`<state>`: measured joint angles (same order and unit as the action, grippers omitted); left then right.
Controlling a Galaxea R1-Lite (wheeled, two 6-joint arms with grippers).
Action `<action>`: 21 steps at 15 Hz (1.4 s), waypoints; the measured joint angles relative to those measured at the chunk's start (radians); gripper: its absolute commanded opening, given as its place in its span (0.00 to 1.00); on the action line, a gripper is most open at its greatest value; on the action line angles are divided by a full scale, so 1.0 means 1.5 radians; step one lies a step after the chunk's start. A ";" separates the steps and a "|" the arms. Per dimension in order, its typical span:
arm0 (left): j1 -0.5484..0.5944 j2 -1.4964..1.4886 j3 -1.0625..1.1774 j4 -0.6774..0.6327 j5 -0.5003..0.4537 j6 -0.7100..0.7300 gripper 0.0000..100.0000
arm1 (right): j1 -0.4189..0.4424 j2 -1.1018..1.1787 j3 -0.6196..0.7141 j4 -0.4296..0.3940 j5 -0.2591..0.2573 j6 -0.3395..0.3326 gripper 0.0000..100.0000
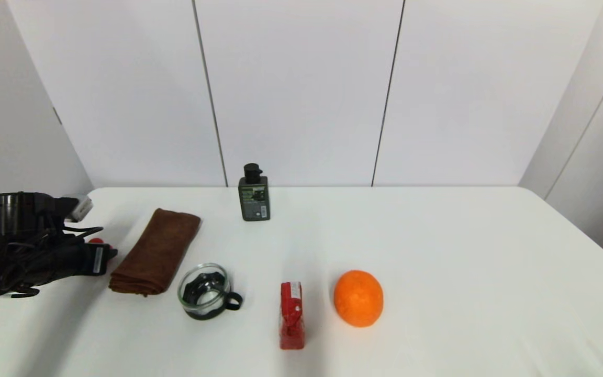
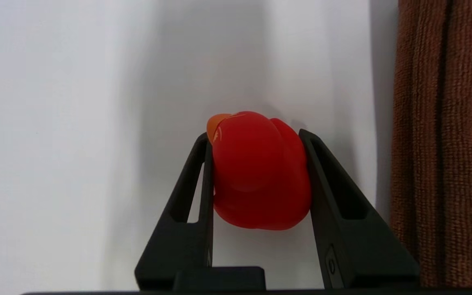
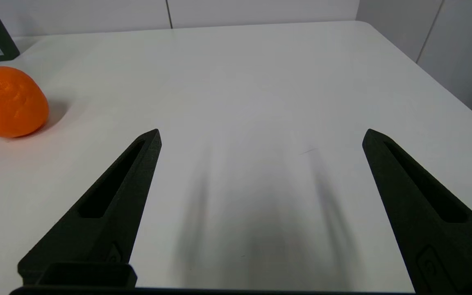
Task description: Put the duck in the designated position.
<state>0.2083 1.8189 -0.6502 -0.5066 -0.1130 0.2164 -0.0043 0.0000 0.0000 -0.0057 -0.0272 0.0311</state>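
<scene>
Reaching in over the table's [image 1: 437, 251] left edge, the left gripper [image 2: 256, 139] pinches the duck [image 2: 258, 172] between its two black fingers [image 2: 197, 180], just left of the folded brown cloth [image 1: 156, 251]. In the head view only a red sliver of the duck [image 1: 96, 241] peeks out behind the arm's cables, so its shape there is hard to make out; the left wrist view shows it pressed on both sides, with bare white tabletop beyond it. Whether it touches the table cannot be told. Right of the cloth stand a glass cup [image 1: 204, 290], a dark pump bottle [image 1: 254, 195] near the far edge, an upright red packet [image 1: 291, 315] and an orange [image 1: 358, 298]. Past the orange the tabletop runs open to the right edge. The right gripper [image 3: 260, 135], out of the head view, hangs spread wide over that open stretch, the orange [image 3: 8, 101] cut off at the frame edge.
</scene>
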 measured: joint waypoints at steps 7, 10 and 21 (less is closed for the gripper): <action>0.000 -0.002 0.000 0.001 -0.001 0.000 1.00 | 0.000 0.000 0.000 0.000 0.000 0.000 1.00; 0.000 -0.001 0.000 0.001 0.000 0.000 1.00 | 0.000 0.000 0.000 0.000 0.000 0.000 1.00; -0.006 -0.090 -0.153 0.010 -0.003 0.004 1.00 | 0.000 0.000 0.000 0.000 0.000 0.000 1.00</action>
<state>0.1991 1.6847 -0.8794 -0.4911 -0.1179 0.2221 -0.0047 0.0000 0.0000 -0.0053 -0.0272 0.0306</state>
